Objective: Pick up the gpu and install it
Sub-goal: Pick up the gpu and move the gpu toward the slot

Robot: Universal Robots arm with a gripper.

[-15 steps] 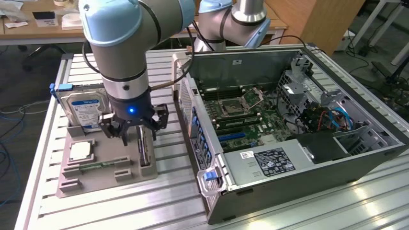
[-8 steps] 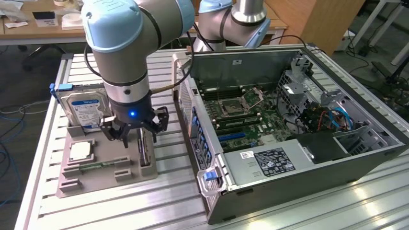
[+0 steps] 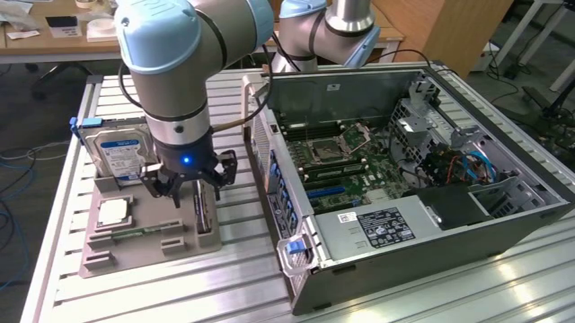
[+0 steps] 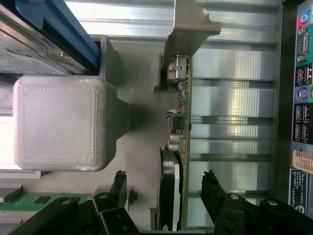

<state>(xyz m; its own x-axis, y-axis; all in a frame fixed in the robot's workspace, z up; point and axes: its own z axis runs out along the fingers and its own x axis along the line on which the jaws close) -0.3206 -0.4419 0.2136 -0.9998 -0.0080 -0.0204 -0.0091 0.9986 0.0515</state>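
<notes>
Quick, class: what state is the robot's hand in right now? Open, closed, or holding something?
Hand: open, with a finger on either side of the upright gpu, holding nothing.

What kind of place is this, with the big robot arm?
Probably a robotics lab or workshop. A robot arm works over a slotted metal table. Beside it sits an open computer case with its insides showing, and a grey holder keeps loose computer parts.
</notes>
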